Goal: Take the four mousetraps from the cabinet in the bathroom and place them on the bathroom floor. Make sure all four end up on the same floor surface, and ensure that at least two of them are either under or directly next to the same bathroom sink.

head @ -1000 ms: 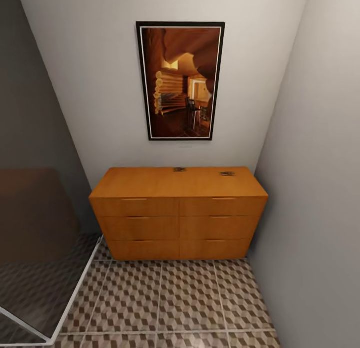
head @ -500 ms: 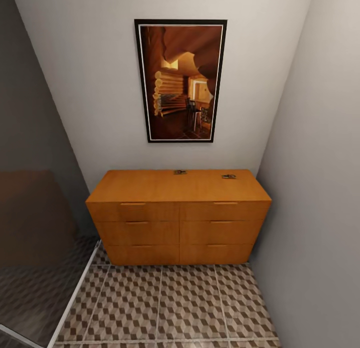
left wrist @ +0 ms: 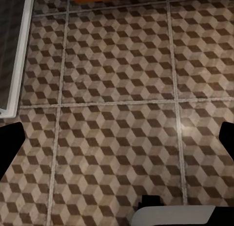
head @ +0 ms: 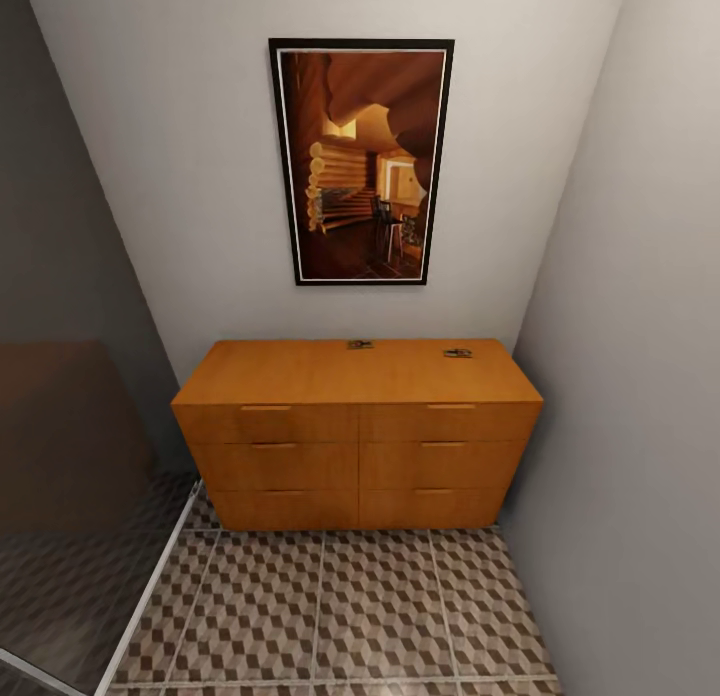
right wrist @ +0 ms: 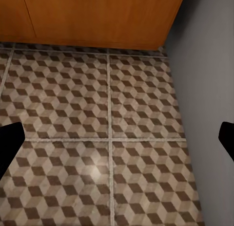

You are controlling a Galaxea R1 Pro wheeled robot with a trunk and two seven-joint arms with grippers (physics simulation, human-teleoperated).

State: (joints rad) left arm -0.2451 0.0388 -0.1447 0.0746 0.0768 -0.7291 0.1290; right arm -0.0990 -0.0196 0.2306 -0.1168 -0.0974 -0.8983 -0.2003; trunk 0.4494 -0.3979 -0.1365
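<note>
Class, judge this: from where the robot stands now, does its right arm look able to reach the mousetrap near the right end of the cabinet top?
Probably not yet: the mousetrap lies at the cabinet's back edge, with bare floor between.

No legible text, labels, brands or numbers in any view. Framed picture [head: 361, 162] on the wall: a wood-toned interior scene, no lettering. Cabinet [head: 357, 432] fronts and top unmarked. Two mousetraps [head: 360, 344] on its top are too small to read any print.
</note>
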